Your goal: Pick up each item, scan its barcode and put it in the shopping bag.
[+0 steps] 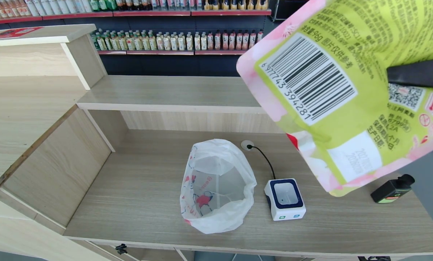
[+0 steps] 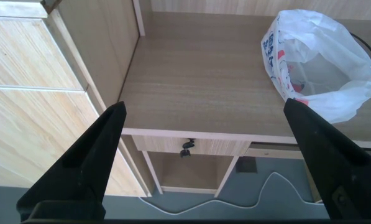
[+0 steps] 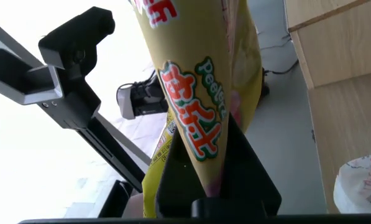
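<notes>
One snack pouch, lime green with pink blossom edges, hangs tilted high above the right side of the desk. Its white barcode panel and printed text face the head camera. The right gripper has its jaws clamped on it. The left gripper holds its jaws wide apart and empty by the desk's front left edge. A white shopping bag stands open on the desk, just beside a white-and-blue scanner.
</notes>
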You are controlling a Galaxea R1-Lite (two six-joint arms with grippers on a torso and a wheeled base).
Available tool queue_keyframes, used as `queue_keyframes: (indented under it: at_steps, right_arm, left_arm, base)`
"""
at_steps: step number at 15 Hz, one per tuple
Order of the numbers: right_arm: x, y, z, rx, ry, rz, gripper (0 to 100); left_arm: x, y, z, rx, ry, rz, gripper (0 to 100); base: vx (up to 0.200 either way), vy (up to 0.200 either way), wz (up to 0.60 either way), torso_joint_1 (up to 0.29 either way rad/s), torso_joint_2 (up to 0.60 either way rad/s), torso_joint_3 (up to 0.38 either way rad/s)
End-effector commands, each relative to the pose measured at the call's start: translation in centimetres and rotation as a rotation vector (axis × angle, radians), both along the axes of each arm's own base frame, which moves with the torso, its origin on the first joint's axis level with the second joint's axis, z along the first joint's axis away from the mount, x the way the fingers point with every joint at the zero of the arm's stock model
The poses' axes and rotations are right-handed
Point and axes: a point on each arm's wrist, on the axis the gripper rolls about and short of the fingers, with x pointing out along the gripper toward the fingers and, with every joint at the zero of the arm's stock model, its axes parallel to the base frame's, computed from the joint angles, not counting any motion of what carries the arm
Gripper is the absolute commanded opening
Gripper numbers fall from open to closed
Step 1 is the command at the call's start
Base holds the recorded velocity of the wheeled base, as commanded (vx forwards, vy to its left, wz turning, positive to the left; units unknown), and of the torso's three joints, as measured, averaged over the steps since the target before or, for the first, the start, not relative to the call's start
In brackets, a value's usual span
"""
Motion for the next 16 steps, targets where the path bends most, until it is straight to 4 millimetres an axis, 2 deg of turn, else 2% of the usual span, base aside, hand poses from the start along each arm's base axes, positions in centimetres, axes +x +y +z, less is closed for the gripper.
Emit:
queue_keyframes:
  at_steps: [1,4,11,16]
  right_arm:
    - [0.1,0.2,-0.1,-0.001,0.003,0.017,0]
    - [-0.3,0.2,-0.4,-0.005,0.015,0.023,0]
    - [-2.7,-0.1,-2.0,-0.020,0.059,0.046,0]
    - [-3.0,-0.2,-2.1,-0.020,0.059,0.047,0]
  left_arm:
    - [0.0,0.0,0.0,0.000,0.000,0.000,100]
    - [0.0,0.0,0.0,0.000,0.000,0.000,100]
    - [0.0,0.0,0.0,0.000,0.000,0.000,100]
    - [0.0,0.0,0.0,0.000,0.000,0.000,100]
  base:
    - [0.000,0.000,0.00,0.000,0.00,0.000]
    - [0.000,0.000,0.00,0.000,0.00,0.000]
    - [0.000,0.000,0.00,0.000,0.00,0.000]
    - [0.000,0.000,0.00,0.000,0.00,0.000]
